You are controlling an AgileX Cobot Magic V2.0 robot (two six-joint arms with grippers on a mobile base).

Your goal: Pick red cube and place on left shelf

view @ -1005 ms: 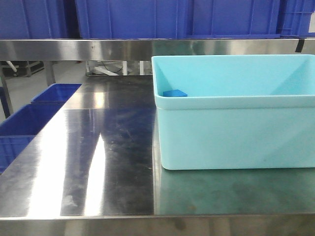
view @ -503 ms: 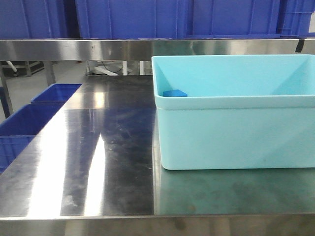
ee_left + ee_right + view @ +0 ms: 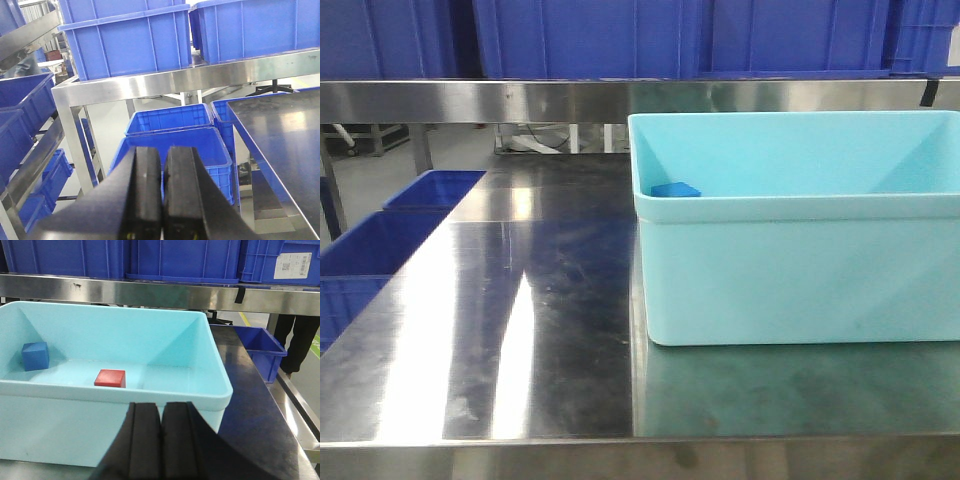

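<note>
The red cube (image 3: 110, 378) lies on the floor of a light blue bin (image 3: 215, 390), a little right of a blue cube (image 3: 35, 356). My right gripper (image 3: 161, 405) is shut and empty, just outside the bin's near wall and short of the red cube. My left gripper (image 3: 162, 149) is shut and empty, out past the table's left edge above blue floor crates. The left shelf (image 3: 37, 152), a steel rack with slanted rails and blue crates, stands at the far left of the left wrist view. In the front view the red cube is hidden behind the bin's wall (image 3: 800, 270).
The bin stands on the right part of a shiny steel table (image 3: 520, 320). A steel upper rail (image 3: 520, 100) with large blue crates (image 3: 590, 35) runs behind it. Open blue crates (image 3: 170, 145) sit on the floor left of the table. A person's legs (image 3: 300, 340) stand at the far right.
</note>
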